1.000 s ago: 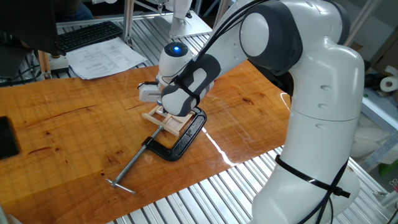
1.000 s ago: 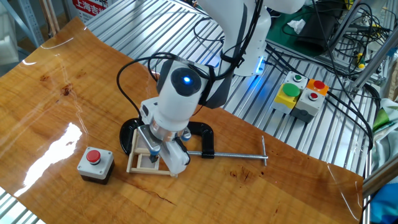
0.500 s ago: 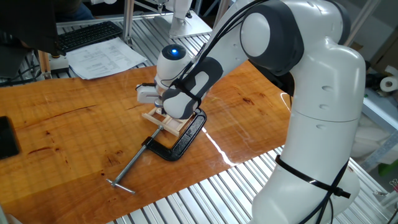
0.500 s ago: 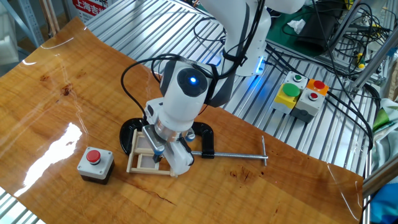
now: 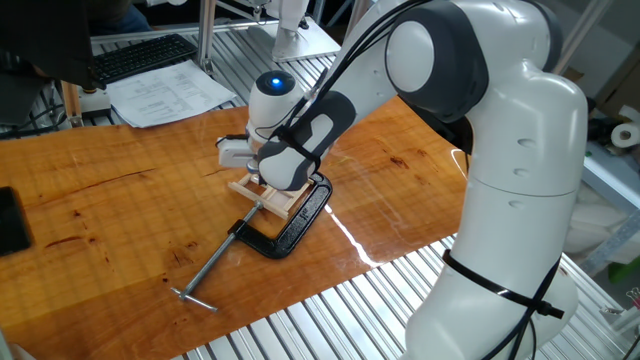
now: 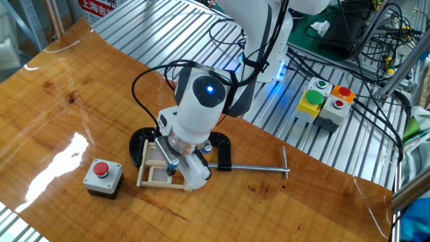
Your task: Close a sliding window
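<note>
Glossy orange-brown wood forms the table (image 5: pixel 120 215), laid over a ribbed metal bench; a keyboard (image 5: pixel 140 57) and papers (image 5: pixel 170 92) are seen at the far left in one fixed view, and a box of coloured buttons (image 6: pixel 326 104) at the far right in the other.

Near the middle of the table the sliding window (image 6: pixel 156 171) is found, lying flat, pale wood with crossbars. It is pinned by a black C-clamp (image 5: pixel 290 225), whose long screw rod (image 6: pixel 259 168) runs off to the right in the other fixed view. A grey box with a red button (image 6: pixel 103 177) is set just left of the frame, apart from it.

The gripper (image 6: pixel 173 166) is held directly over the frame, pointing steeply down, tip inside or against the frame's right part. Contact with the sliding panel is judged likely but cannot be confirmed; the wrist housing hides the tip in one fixed view. Whether the jaws are parted or pressed together cannot be told: only a narrow dark tip beside a white finger cover is made out.

Progress, as judged:
- Approach done; tool placed at the window.
- Frame restrained by the clamp, so a push should move only the panel.
- Panes covered by a pale sheet are visible on the left half of the frame; the panel itself is partly hidden under the gripper, so its travel cannot be read.
- Closure not confirmed; the sliding stroke is taken to be under way or pending.
</note>
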### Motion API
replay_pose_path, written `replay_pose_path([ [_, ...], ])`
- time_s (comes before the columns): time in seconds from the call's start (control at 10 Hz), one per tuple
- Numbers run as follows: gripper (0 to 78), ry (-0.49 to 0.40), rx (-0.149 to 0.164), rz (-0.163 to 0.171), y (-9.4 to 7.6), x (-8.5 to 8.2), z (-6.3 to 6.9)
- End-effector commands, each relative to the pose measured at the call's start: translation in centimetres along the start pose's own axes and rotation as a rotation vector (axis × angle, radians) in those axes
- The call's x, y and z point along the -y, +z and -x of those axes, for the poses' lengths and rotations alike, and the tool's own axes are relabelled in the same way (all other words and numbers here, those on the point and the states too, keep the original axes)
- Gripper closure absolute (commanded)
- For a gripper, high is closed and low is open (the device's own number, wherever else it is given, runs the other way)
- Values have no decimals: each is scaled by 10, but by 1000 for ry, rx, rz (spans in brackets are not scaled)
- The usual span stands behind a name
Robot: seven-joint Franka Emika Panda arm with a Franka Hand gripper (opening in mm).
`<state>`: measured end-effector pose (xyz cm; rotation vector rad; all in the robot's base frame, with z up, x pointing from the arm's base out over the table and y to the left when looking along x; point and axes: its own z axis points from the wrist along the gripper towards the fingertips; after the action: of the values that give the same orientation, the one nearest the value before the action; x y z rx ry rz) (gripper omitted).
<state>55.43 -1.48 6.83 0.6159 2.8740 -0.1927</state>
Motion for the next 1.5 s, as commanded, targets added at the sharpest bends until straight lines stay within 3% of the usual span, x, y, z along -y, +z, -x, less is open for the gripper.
replay_pose_path([
  [0.1, 776, -14, -1, -2, -1, 8, 11],
  [0.9, 776, -10, -18, 2, -5, 10, 14],
  [1.5, 776, -13, 5, -2, 1, 13, 19],
])
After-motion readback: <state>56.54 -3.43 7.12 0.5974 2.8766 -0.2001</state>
